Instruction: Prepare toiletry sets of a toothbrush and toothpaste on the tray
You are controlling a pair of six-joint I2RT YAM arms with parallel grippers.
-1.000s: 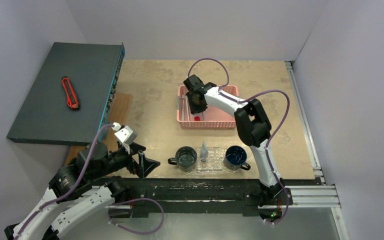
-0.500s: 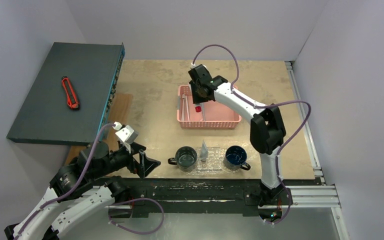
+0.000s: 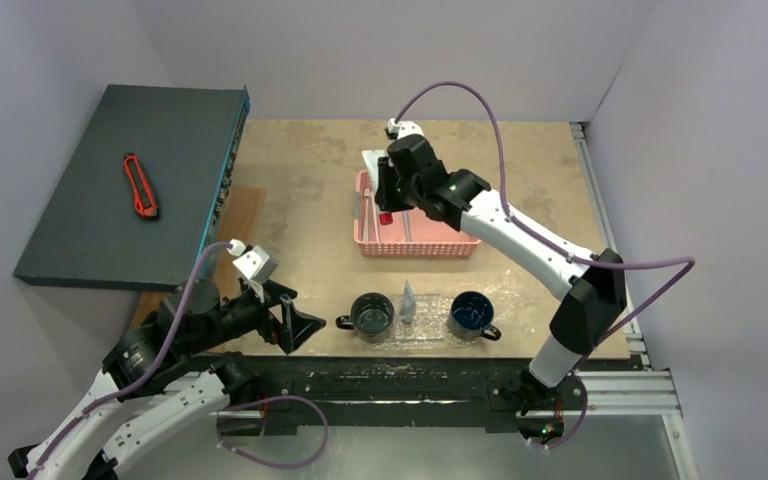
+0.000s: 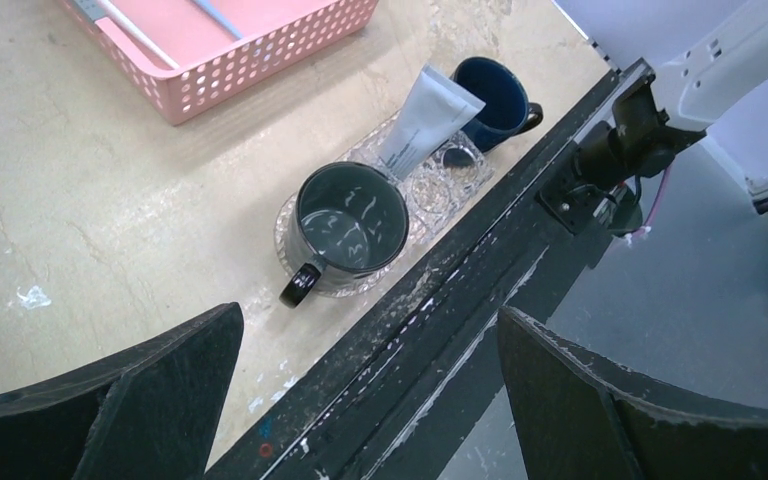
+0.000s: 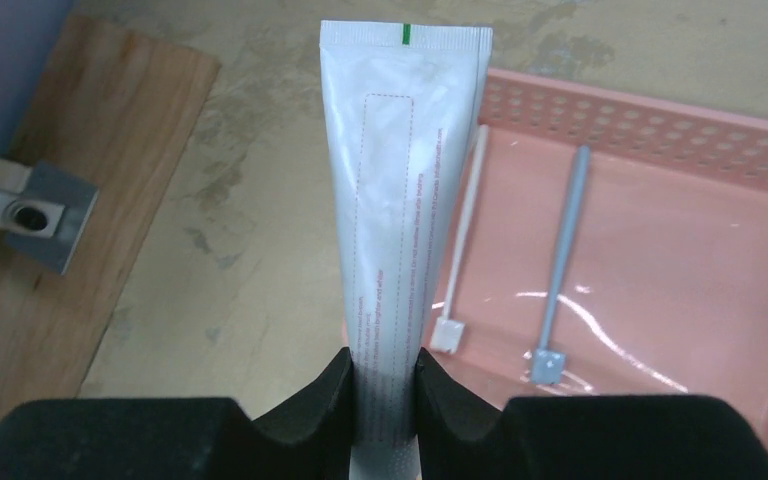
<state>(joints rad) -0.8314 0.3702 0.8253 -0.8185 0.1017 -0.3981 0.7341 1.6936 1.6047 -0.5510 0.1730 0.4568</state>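
My right gripper is shut on a silvery toothpaste tube, lifted over the left rim of the pink basket. The tube's red cap points down in the top view. Three toothbrushes lie in the basket, two white and one grey-blue. The clear tray near the front edge bears a dark green mug, a blue mug and another tube upright between them. My left gripper stands open and empty left of the tray.
A dark grey box with a red utility knife on it fills the far left. A wooden board lies beside it. A black rail runs along the table's front edge.
The right gripper has risen out of the basket with the tube in it and shifted a little left. The left arm has barely moved.
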